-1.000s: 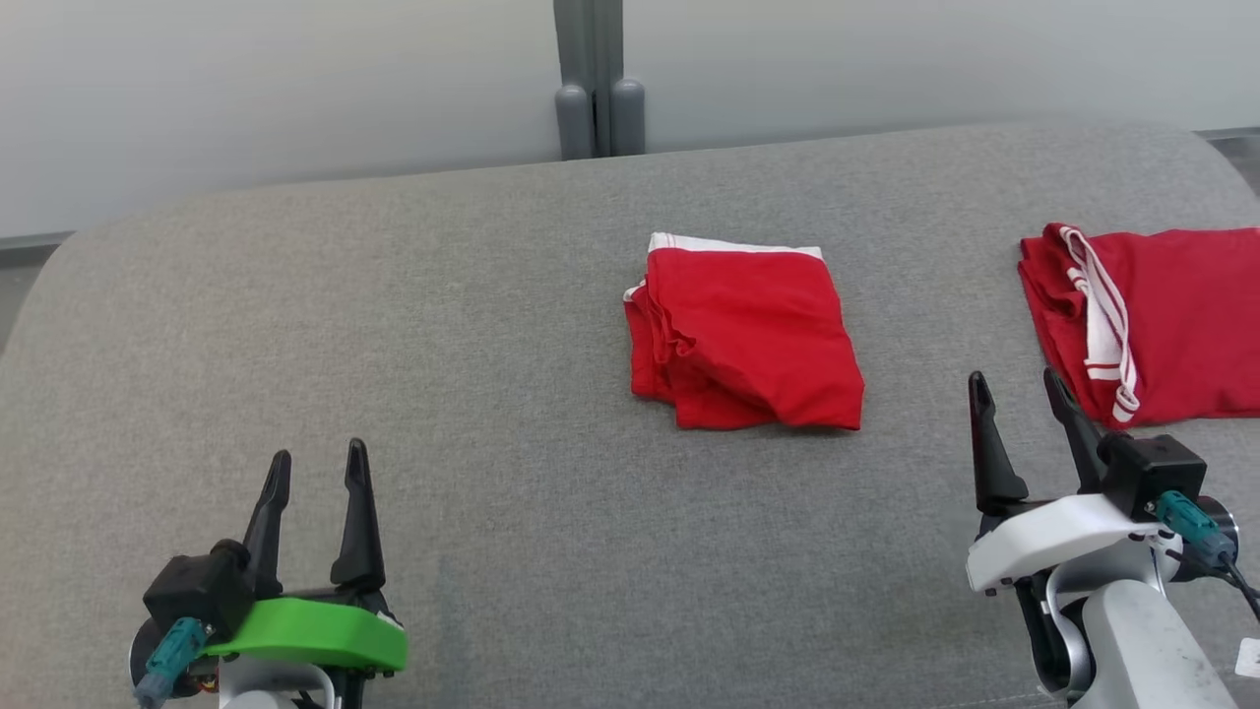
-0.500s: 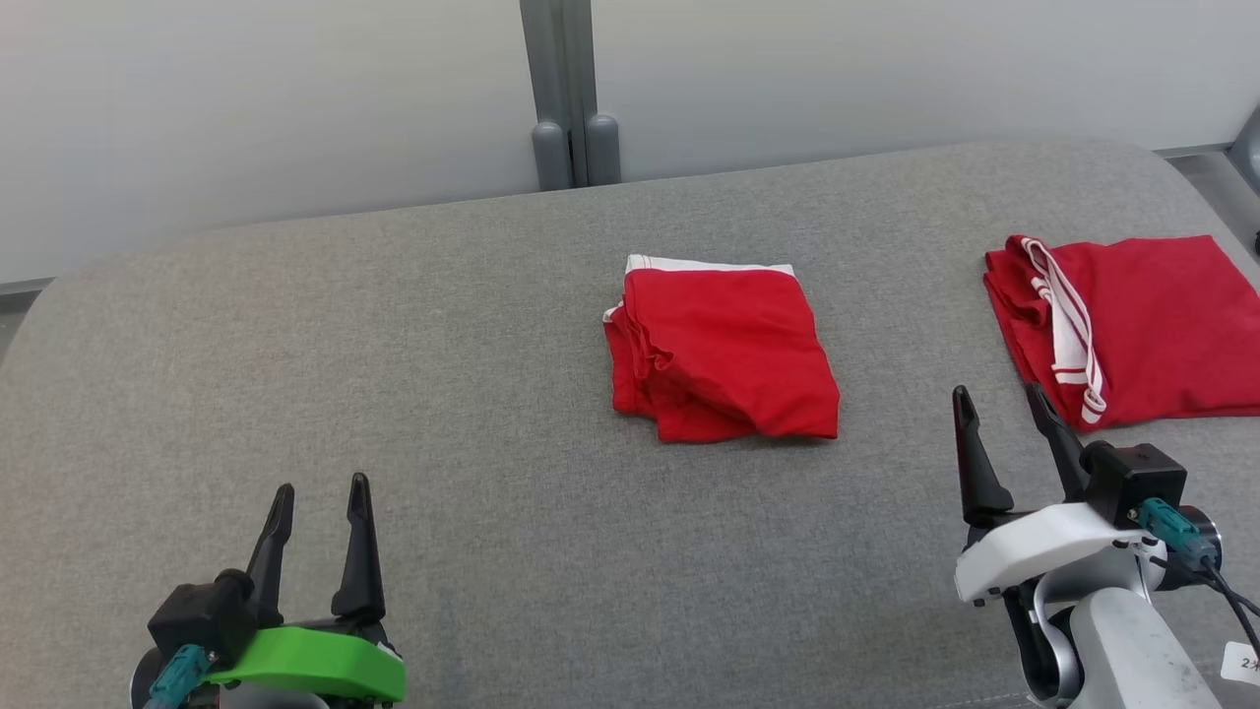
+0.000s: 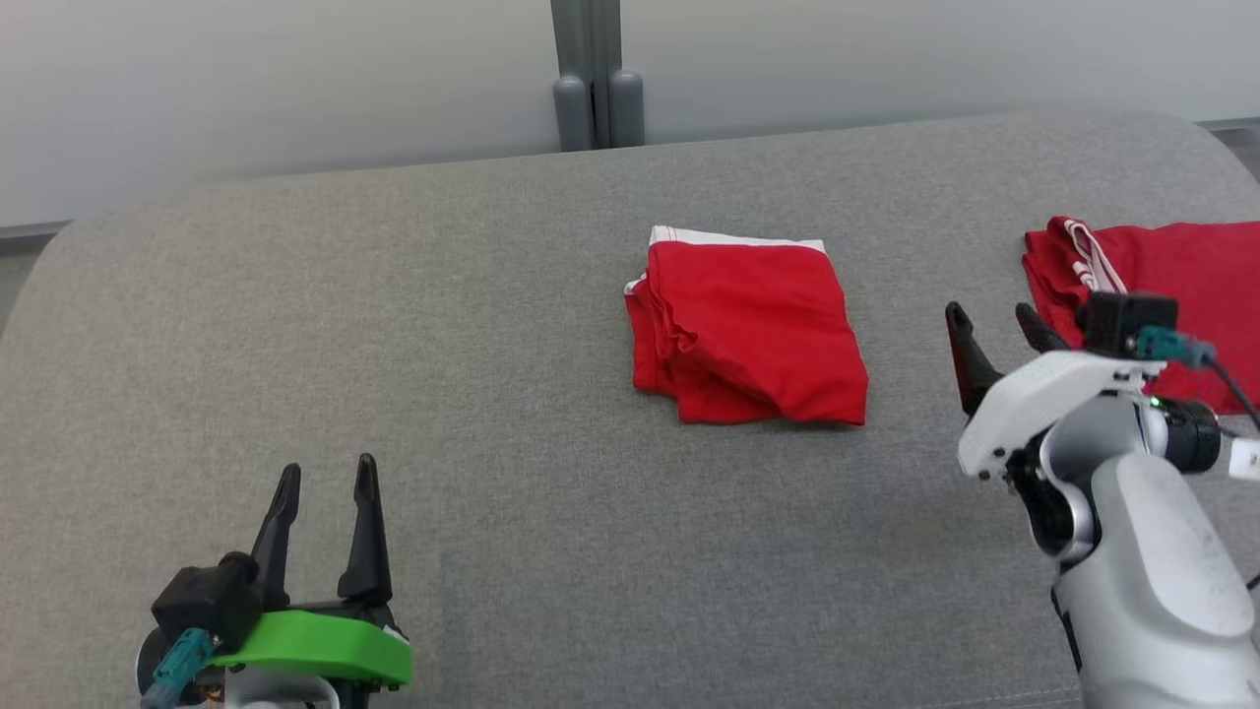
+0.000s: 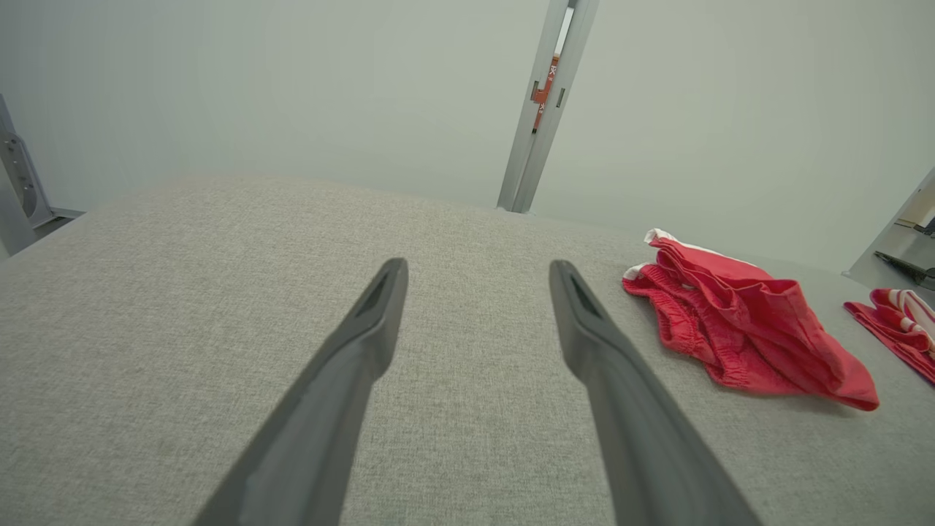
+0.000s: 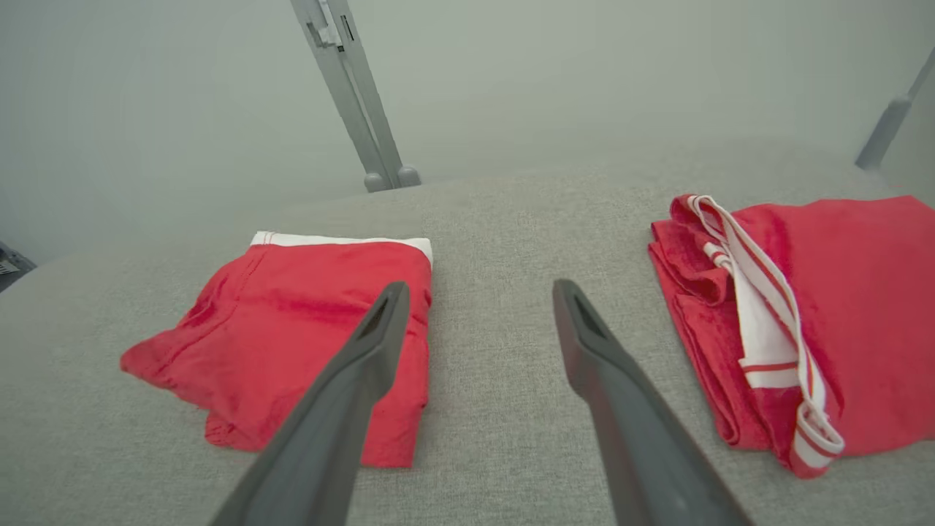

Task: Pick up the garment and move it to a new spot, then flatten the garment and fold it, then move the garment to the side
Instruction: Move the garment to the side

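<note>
A folded red garment (image 3: 748, 335) with a white band along its far edge lies mid-surface on the grey cushion (image 3: 443, 345). My right gripper (image 3: 988, 309) hovers open to its right, in the gap between it and a second red garment (image 3: 1181, 266). In the right wrist view the open gripper (image 5: 480, 285) frames that gap, with the garment (image 5: 292, 336) on the left. My left gripper (image 3: 327, 465) stands open near the front left, far from the cloth. In its own view the left gripper (image 4: 476, 264) is empty, and the garment (image 4: 745, 321) lies to the right.
The second red garment (image 5: 862, 307), with white striped trim, lies folded at the cushion's right edge. A grey post (image 3: 598, 79) stands against the pale wall behind the cushion. The cushion's corners are rounded and its left half is bare fabric.
The head camera has shifted. My right arm has reached forward, its fingertips now level with the garments. The left gripper and both garments stay where they were.
</note>
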### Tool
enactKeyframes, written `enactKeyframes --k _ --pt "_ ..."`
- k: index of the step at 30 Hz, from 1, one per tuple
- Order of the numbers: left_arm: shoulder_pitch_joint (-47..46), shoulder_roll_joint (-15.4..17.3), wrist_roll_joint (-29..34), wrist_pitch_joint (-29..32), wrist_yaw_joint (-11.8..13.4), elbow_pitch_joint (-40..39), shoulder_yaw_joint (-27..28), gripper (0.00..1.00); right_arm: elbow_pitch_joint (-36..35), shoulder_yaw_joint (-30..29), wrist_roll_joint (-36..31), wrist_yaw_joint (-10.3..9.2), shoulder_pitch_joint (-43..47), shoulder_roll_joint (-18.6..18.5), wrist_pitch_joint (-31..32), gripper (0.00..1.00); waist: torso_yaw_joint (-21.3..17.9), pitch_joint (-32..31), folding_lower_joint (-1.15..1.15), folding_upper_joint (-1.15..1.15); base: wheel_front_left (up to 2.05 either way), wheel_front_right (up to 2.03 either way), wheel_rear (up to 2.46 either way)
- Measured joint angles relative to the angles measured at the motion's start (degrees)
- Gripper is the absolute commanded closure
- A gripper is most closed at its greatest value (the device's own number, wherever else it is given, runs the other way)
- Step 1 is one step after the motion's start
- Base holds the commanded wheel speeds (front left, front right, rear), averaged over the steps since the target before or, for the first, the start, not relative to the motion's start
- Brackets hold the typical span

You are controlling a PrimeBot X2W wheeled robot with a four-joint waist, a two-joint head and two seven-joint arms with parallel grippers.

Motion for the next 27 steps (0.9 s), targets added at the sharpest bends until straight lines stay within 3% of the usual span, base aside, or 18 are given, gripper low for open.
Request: enactKeyframes --k 2,8,18,21,27 --pt "-0.9 0.0 -0.3 0.0 0.0 -0.2 -0.7 0.00 1.8 -0.9 1.2 0.00 -3.7 0.1 6.0 0.00 0.6 0.9 0.00 0.00 0.00 0.00 0.00" --pt "-3.6 0.0 -1.9 0.0 0.0 -0.5 -2.4 0.00 7.1 -2.3 1.8 -0.01 -11.1 -0.8 15.4 0.00 3.7 3.5 0.00 0.00 0.00 0.00 0.00" --pt "-5.6 0.0 -2.6 0.0 0.0 -1.1 -4.1 0.00 15.2 -8.2 -2.2 -0.01 -15.6 -0.1 16.8 0.00 9.0 8.7 0.00 0.00 0.00 0.00 0.00" --pt "-6.6 0.0 -3.0 0.0 0.0 -1.4 -4.7 0.00 17.0 -8.2 -5.2 0.00 -16.1 -0.6 16.3 0.00 10.2 10.3 0.00 0.00 0.00 0.00 0.00" --pt "-7.8 0.0 -3.4 0.0 0.3 -1.7 -5.7 0.00 20.8 -9.0 -4.7 -0.01 -17.5 0.1 17.7 0.00 12.2 13.0 0.00 0.00 0.00 0.00 0.00"
